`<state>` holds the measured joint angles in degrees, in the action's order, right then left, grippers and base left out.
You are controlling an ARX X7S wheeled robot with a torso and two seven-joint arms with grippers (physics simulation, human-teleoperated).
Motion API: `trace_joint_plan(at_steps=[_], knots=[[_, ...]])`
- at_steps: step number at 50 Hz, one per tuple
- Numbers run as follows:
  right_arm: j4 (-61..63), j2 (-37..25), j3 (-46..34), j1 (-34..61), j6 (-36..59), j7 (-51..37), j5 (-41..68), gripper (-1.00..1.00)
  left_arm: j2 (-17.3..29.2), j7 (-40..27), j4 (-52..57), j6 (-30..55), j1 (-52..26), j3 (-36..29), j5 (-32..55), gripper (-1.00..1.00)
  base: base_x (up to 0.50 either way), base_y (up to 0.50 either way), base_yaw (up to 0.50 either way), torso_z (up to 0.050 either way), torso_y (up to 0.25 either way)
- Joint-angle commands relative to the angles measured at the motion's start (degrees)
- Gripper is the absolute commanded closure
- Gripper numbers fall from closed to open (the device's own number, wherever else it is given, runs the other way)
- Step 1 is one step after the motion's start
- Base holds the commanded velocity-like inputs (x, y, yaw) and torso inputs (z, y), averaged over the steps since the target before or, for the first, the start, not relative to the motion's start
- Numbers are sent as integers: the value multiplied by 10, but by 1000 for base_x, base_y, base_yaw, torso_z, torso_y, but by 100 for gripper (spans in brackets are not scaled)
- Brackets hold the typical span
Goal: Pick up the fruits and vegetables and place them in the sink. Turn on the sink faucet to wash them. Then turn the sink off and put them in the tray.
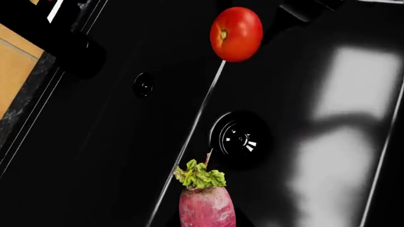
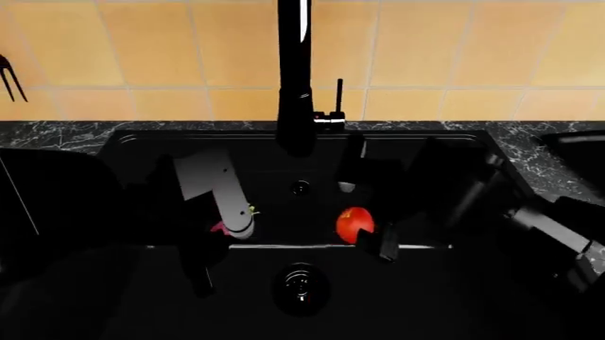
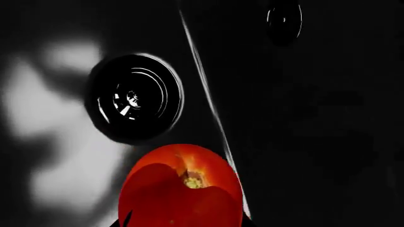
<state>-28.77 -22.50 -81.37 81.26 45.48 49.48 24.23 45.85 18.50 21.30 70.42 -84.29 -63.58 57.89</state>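
1. Tomato (image 2: 355,224): clamped in the right gripper (image 2: 370,232), above the sink (image 2: 416,297), drain (image 2: 300,283) at its 7 o'clock.
2. Radish (image 1: 206,204): clamped in the left gripper (image 2: 219,237), stem toward the tomato at its 3 o'clock.

Orange tiled wall (image 2: 142,49), marbled counter (image 2: 57,134)

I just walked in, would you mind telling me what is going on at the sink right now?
The robot has both arms down inside the black sink. The right gripper is at the red tomato, and the left gripper is at the pink radish; both sit low over the basin near the drain. Each gripper is closed on its item. No water shows at the faucet.
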Motion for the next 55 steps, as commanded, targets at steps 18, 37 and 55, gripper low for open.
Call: trace_joint_plan(at_steps=[18, 37, 55], knots=[[120, -69, 51, 101, 141, -65, 9, 100, 22, -37, 28, 18, -12, 32, 39, 100, 0, 0, 0, 0, 240], [205, -105, 87, 149, 218, -104, 21, 100, 28, -57, 69, 26, -24, 45, 62, 100, 0, 0, 0, 0, 0], [240, -116, 81, 191, 243, -97, 16, 100, 32, -85, 98, 61, -65, 73, 112, 100, 0, 0, 0, 0, 0]])
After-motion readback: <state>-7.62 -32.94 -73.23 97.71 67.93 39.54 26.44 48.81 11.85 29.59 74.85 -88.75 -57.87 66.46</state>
